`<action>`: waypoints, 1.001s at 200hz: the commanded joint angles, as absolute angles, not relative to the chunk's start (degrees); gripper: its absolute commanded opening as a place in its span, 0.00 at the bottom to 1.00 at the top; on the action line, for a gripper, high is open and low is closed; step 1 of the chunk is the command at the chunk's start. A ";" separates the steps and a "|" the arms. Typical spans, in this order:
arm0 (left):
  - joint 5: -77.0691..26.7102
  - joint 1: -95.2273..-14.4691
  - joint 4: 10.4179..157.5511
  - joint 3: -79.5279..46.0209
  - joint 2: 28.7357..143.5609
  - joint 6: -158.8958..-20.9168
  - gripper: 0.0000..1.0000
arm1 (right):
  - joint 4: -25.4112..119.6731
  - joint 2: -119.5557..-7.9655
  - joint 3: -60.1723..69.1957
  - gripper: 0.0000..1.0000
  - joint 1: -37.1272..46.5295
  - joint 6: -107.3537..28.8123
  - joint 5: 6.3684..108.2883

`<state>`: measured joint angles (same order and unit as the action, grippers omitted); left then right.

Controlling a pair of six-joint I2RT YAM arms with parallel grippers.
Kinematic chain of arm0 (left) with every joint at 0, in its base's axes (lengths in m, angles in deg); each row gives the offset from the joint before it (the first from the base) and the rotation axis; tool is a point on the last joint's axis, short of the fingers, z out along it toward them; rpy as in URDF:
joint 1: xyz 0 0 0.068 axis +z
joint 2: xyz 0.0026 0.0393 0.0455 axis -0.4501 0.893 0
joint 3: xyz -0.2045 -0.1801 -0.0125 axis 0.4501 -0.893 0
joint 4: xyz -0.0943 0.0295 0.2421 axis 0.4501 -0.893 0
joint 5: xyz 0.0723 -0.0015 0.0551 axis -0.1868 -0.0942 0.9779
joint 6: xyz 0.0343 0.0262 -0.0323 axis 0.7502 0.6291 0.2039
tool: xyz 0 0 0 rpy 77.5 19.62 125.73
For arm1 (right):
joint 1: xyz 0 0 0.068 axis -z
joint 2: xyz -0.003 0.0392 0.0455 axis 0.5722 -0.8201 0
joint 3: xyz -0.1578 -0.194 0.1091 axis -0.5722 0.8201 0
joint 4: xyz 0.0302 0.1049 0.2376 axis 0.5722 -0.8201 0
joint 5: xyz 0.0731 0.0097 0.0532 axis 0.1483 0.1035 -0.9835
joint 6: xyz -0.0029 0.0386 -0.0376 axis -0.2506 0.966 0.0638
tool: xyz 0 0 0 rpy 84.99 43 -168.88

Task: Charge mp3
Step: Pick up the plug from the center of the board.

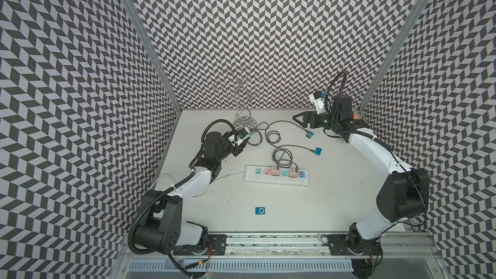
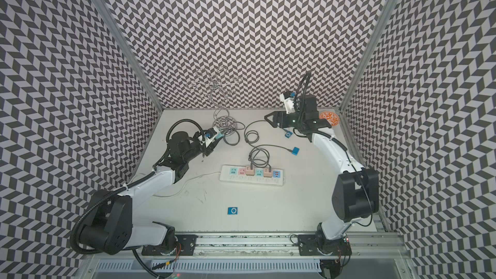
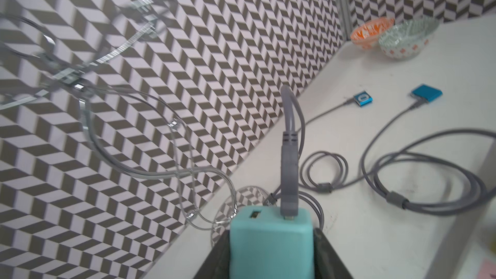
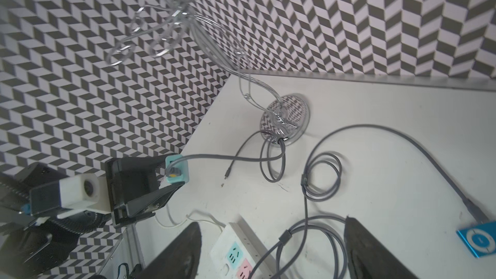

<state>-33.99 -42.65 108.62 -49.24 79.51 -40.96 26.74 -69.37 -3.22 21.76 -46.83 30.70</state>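
Left gripper (image 4: 173, 171), clenched on a teal charger (image 3: 271, 242) with a grey lead plugged in, hangs beside the wire stand (image 1: 245, 124). The power strip (image 1: 277, 181) lies toward the front and right of it, long axis side to side, free sockets at the end nearer this arm. The loose mp3 (image 1: 260, 210) sits in front of the strip, near the front edge. The right gripper (image 1: 297, 118) hovers released at the back, and coiled cables (image 1: 281, 157) crowd the strip's far side
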 commanded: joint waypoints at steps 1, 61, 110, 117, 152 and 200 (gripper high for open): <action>-31.18 -41.62 117.21 -50.16 75.35 -46.66 0.23 | 23.27 -71.37 -8.02 0.81 17.43 -52.13 29.13; -25.94 -44.14 126.91 -56.10 71.91 -51.09 0.23 | 23.53 -75.72 -14.95 0.74 8.88 -55.08 22.02; -23.97 -49.18 133.42 -59.36 72.00 -49.17 0.23 | 21.35 -77.40 -15.33 0.71 5.43 -56.65 21.18; -23.72 -49.61 133.35 -59.17 72.22 -49.13 0.23 | 21.29 -77.53 -15.33 0.71 4.92 -56.87 22.50; -20.90 -52.18 132.49 -57.94 73.87 -48.14 0.23 | 20.50 -77.79 -16.32 0.68 2.80 -58.73 25.47; -18.21 -54.67 132.45 -57.40 75.04 -47.56 0.23 | 24.68 -77.58 -14.77 0.68 1.17 -56.66 25.45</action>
